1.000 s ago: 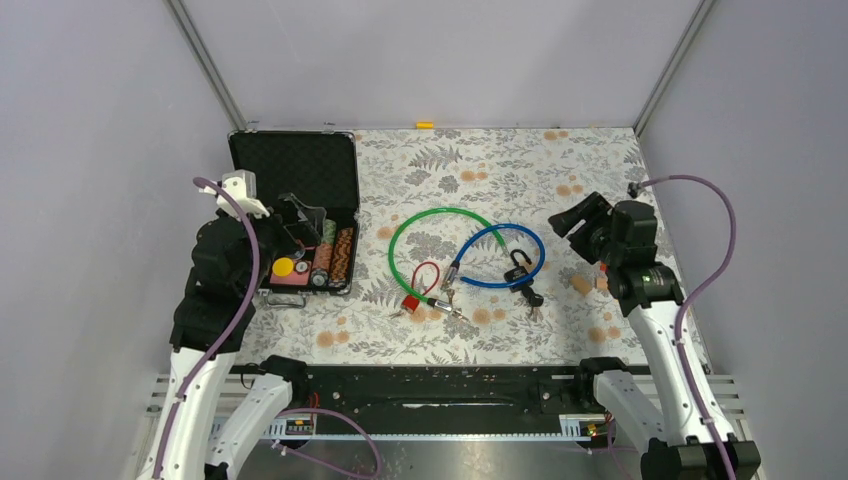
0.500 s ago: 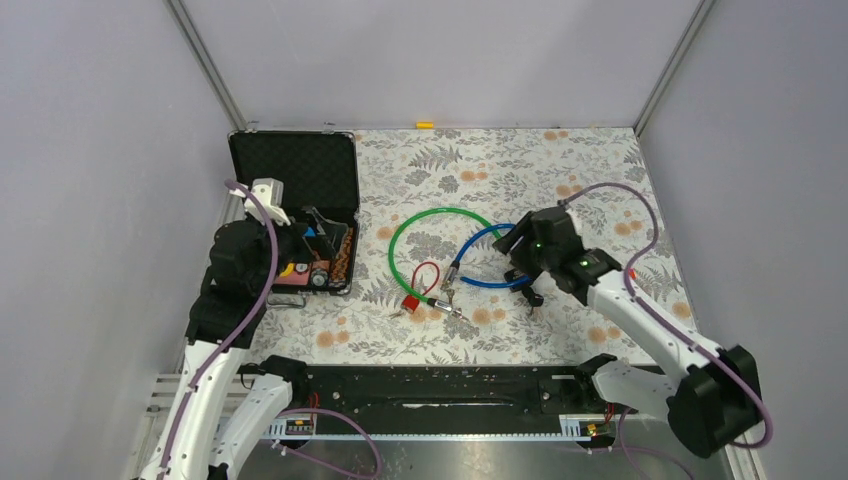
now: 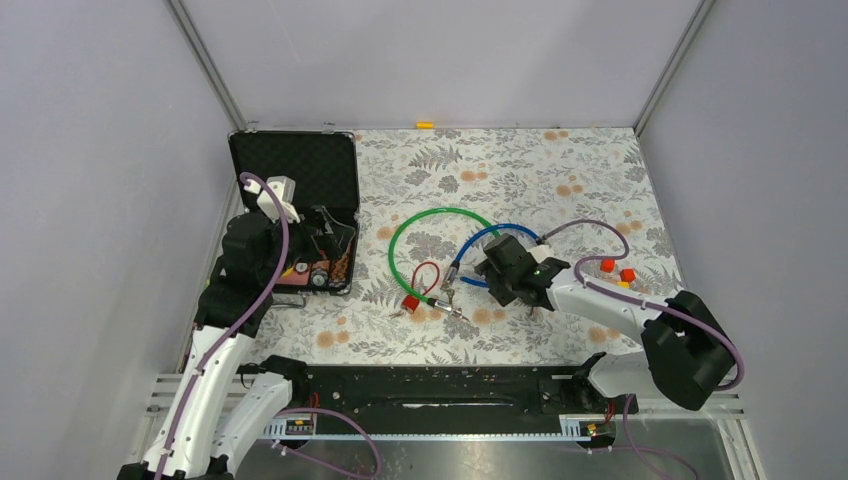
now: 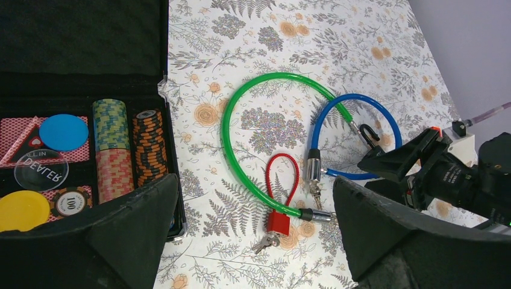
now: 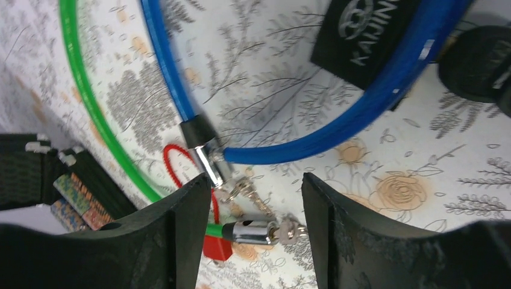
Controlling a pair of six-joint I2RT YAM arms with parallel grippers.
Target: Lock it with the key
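Mid-bench, right gripper released, low over the key. Just nearer lie the green cable's keys; a short reach would likely pinch those instead. Beyond loops the lock; left gripper released too, over case, left edge.

I drove two matching arms: white tubular links joined by chunky black joint housings. A loose mauve cable trailed along each one. The left arm wore a small white block at its wrist; the right arm showed a tiny green light. The left gripper and right gripper had broad, matte black, grainy fingers.
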